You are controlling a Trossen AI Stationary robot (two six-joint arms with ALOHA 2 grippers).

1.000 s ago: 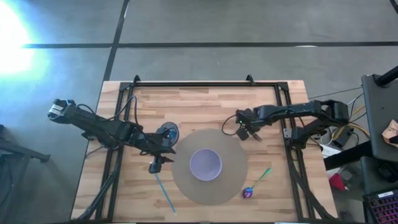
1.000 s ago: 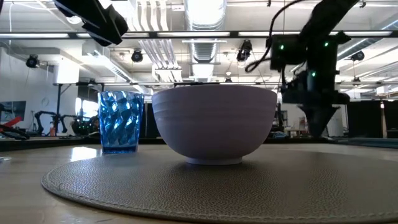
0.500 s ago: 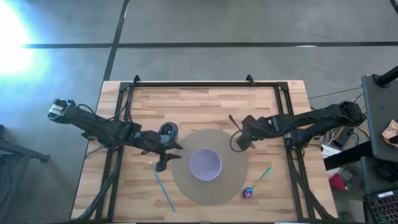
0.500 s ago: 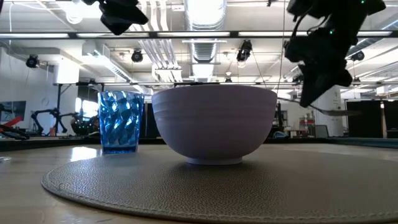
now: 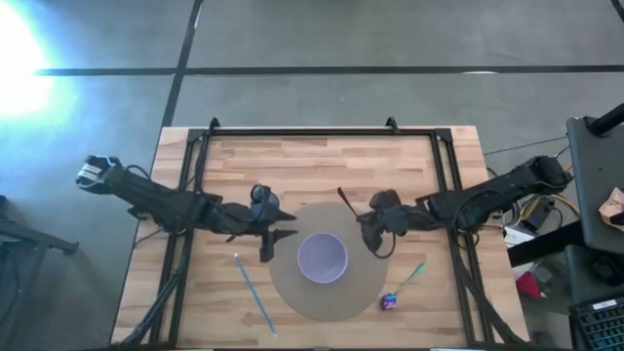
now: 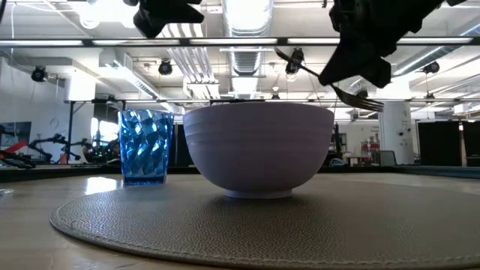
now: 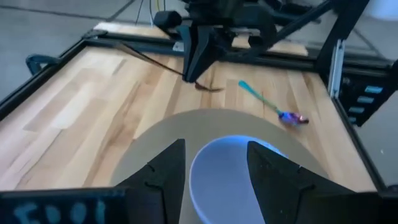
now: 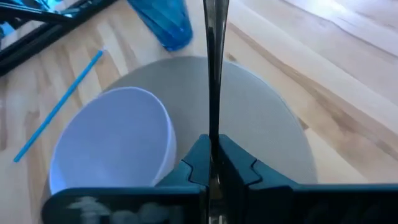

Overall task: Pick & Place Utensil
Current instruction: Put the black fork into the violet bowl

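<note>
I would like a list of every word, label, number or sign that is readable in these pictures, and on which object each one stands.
No text can be read with certainty.
Left pincer: pale blue marks on its housing, mirrored and blurred; unreadable.
Right pincer: similar pale marks on its housing, blurred; unreadable.
Bowl, blue cup, round mat, fork, straw: no lettering visible.
</note>
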